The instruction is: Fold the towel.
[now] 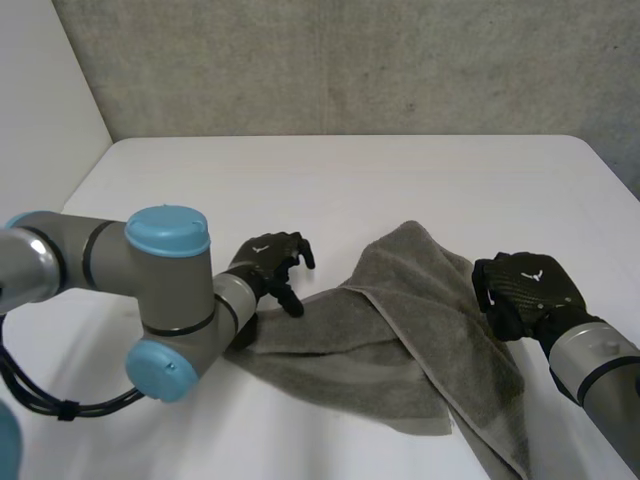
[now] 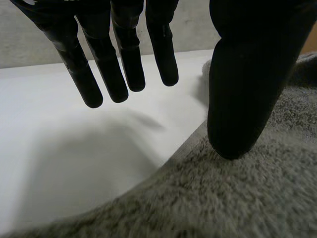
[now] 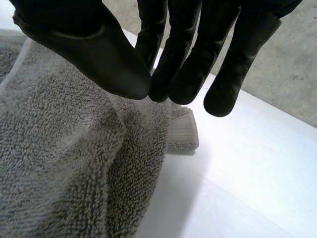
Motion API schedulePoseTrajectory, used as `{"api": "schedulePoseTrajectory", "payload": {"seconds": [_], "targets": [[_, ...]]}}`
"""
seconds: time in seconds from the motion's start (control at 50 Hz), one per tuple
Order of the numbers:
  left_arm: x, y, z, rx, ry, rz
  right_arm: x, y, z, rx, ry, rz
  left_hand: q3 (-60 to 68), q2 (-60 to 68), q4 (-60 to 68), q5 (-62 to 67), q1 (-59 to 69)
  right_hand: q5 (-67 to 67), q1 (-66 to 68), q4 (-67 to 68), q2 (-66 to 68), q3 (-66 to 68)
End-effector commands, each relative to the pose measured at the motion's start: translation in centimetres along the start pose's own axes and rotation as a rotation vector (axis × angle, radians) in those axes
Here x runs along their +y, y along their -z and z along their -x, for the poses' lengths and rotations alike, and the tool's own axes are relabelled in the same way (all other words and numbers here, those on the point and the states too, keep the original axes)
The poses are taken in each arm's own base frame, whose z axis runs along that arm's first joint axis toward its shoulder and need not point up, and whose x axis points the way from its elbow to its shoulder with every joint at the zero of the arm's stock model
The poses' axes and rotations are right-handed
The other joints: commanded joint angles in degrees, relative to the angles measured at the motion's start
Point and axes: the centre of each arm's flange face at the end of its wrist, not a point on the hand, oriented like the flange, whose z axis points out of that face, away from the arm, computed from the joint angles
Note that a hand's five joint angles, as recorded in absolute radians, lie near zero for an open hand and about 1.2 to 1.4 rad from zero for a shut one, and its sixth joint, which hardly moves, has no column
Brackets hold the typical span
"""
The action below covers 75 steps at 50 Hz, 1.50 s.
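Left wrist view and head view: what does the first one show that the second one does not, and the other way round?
Left wrist view: close up, the left hand hangs with straight fingers over the bare table. Its thumb tip is at the edge of the towel, and contact cannot be told. Head view: the whole crumpled towel, partly folded over itself, and the right hand at its right edge. Both: the left hand, the grey towel, the white table, the concrete wall behind.
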Motion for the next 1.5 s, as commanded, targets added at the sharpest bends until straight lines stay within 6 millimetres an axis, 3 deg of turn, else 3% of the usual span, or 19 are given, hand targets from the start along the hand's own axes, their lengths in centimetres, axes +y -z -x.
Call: {"api": "schedulePoseTrajectory", "payload": {"seconds": [0.02,0.2,0.32,0.36,0.4,0.42,0.44,0.46,0.52,0.56,0.58,0.62,0.64,0.68,0.82,1.04,1.16,1.24,1.5], "targets": [[0.6,-1.3,-2.3,0.154,-0.007,0.018,0.2,0.1,0.1,-0.003,0.032,0.009,5.58,5.56,5.61,5.71,5.55,2.36,3.00,3.24,4.31,3.48],[1.2,-2.1,-3.1,0.182,-0.013,0.041,0.3,0.1,0.0,0.000,0.030,0.013,6.92,6.90,6.96,7.06,6.89,2.36,3.00,3.24,4.31,3.48],[1.8,-2.3,-3.0,0.174,-0.009,0.083,0.0,0.3,-0.1,0.010,0.025,0.011,25.59,25.57,25.63,25.73,25.56,2.36,3.00,3.24,4.31,3.48],[2.0,-2.2,-2.9,0.170,-0.007,0.096,-0.1,0.4,-0.1,0.010,0.023,0.014,29.97,29.95,30.00,30.10,29.94,-5.31,-4.68,-4.43,-3.37,-4.20],[1.9,-1.9,-2.9,0.165,-0.005,0.110,-0.6,0.9,-0.1,0.007,0.022,0.018,43.69,43.67,43.73,43.83,43.66,-27.23,-26.60,-26.35,-25.28,-26.12],[1.9,-1.9,-2.9,0.165,-0.005,0.110,-0.6,0.9,-0.1,0.007,0.022,0.018,43.74,43.72,43.77,43.87,43.71,-27.35,-26.72,-26.47,-25.40,-26.23],[1.6,-1.8,-3.0,0.163,-0.005,0.112,-0.8,1.2,-0.1,0.006,0.021,0.023,43.74,43.72,43.77,43.87,43.71,-38.67,-38.04,-37.79,-36.73,-37.56],[1.0,-1.5,-3.0,0.154,-0.006,0.104,-0.9,1.4,0.0,0.001,0.018,0.036,43.74,43.72,43.77,43.87,43.71,-48.78,-48.15,-47.90,-46.83,-47.66],[-0.1,-1.1,-3.0,0.140,-0.009,0.083,-1.0,1.5,0.0,-0.003,0.015,0.051,43.74,43.72,43.77,43.87,43.71,-57.46,-56.83,-56.58,-55.51,-56.34],[-2.8,-0.1,-3.0,0.109,-0.015,0.025,-1.2,1.7,0.1,-0.011,0.007,0.070,43.74,43.72,43.77,43.87,43.71,-67.64,-67.00,-66.76,-65.69,-66.52],[-2.8,-0.1,-3.0,0.109,-0.015,0.025,-1.2,1.7,0.1,-0.011,0.007,0.071,43.74,43.72,43.77,43.87,43.71,-67.64,-67.00,-66.76,-65.69,-66.52],[-5.9,1.3,-3.0,0.079,-0.017,-0.052,-1.4,2.0,0.5,-0.027,0.002,0.089,43.74,43.72,43.77,43.87,43.71,-67.64,-67.00,-66.76,-65.69,-66.52],[-6.0,1.3,-3.0,0.079,-0.017,-0.052,-1.4,2.0,0.5,-0.028,0.002,0.089,43.74,43.72,43.77,43.87,43.71,-67.64,-67.00,-66.76,-65.69,-66.52],[-8.6,3.1,-3.0,0.048,-0.020,-0.116,-1.5,2.1,0.7,-0.037,-0.008,0.092,43.74,43.72,43.77,43.87,43.71,-67.64,-67.00,-66.76,-65.69,-66.52],[-11.2,6.9,-3.4,0.026,-0.024,-0.186,-2.6,2.5,3.1,-0.113,-0.151,0.071,43.74,43.72,43.77,43.87,43.71,-67.64,-67.00,-66.76,-65.69,-66.52],[-10.6,9.5,-3.6,0.006,-0.039,-0.180,-1.3,3.7,6.0,-0.206,-0.184,0.169,43.74,43.72,43.77,43.87,43.71,-67.64,-67.00,-66.76,-65.69,-66.52],[-9.5,9.4,-2.4,-0.072,-0.049,-0.153,-0.1,3.8,6.7,-0.229,-0.184,0.225,43.74,43.72,43.77,43.87,43.71,-67.64,-67.00,-66.76,-65.69,-66.52],[-8.8,9.3,-2.0,-0.083,-0.049,-0.133,0.6,4.8,8.9,-0.280,-0.140,0.243,43.74,43.72,43.77,43.87,43.71,-67.64,-67.00,-66.76,-65.69,-66.52],[-7.9,7.6,-1.1,-0.097,-0.044,-0.158,2.9,5.5,10.7,-0.239,-0.021,0.283,43.74,43.72,43.77,43.87,43.71,-67.64,-67.00,-66.76,-65.69,-66.52]]}}
